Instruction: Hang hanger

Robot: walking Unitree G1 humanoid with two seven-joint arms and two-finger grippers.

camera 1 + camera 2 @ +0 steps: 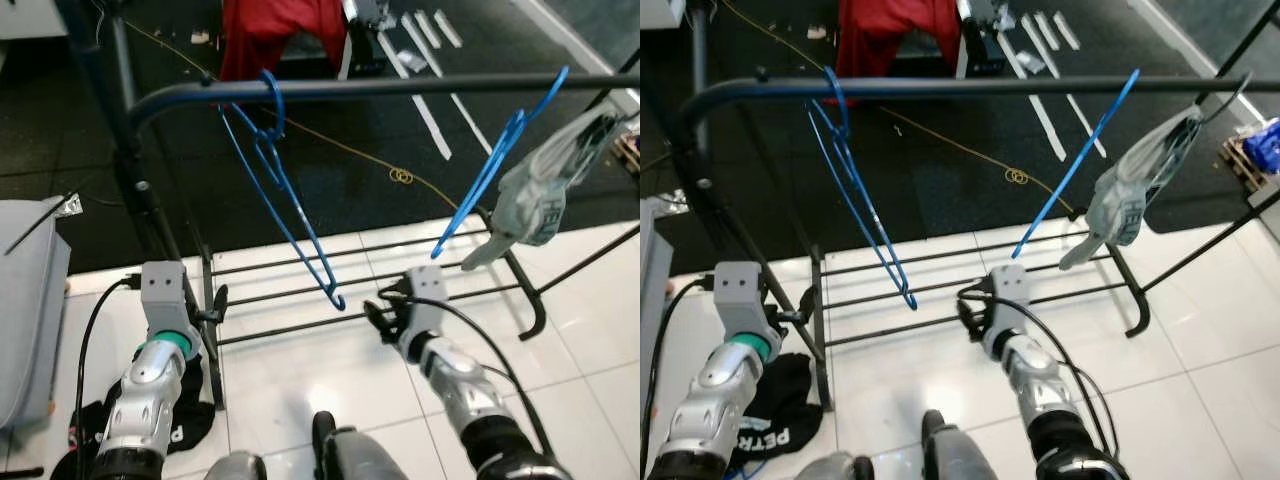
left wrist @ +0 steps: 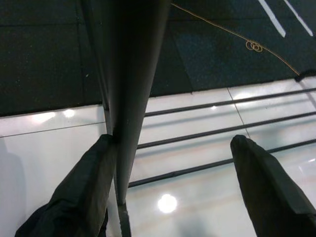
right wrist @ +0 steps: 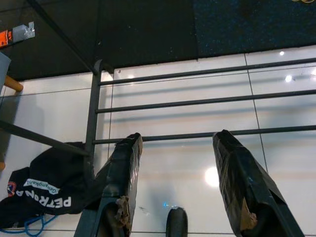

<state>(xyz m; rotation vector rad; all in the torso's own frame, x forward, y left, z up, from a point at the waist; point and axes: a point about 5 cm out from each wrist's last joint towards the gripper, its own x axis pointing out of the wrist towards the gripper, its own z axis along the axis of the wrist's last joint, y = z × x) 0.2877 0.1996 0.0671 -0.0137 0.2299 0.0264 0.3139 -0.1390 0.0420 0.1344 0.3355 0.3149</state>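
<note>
Item: blue hanger (image 1: pixel 285 205), thin wire or slim plastic, hook looped over the dark rail (image 1: pixel 400 87) of the clothes rack near its left bend; body hangs down and slants toward me, lowest corner just above the rack's bottom bars (image 1: pixel 300 290)

Handling, my judgement: very light, springy rather than rigid, smooth enough to slide or swing on the rail at a nudge; not fragile, but the thin frame would twist under a hard squeeze. I would take it on the neck just below the hook, or on one straight shoulder arm, with a gentle pinch across the rod

Look: bright blue, narrow triangle, seen nearly edge-on so both arms read as close parallel lines; bare, nothing on it

Second blue hanger (image 1: pixel 497 165): further right on the same rail, tilted steeply, just beside a grey-white garment or bag (image 1: pixel 540 190) hung at the rail's right end

Left gripper (image 2: pixel 173 182): low beside the rack's left upright, fingers spread, holding nothing; one finger lies against the post in the wrist view

Right gripper (image 3: pixel 195 182): low over the white tile in front of the bottom bars, fingers spread, empty

Also noted: black printed cloth (image 3: pixel 42 190) on the floor by the rack foot; red fabric (image 1: pixel 275 35) beyond the rail
</note>
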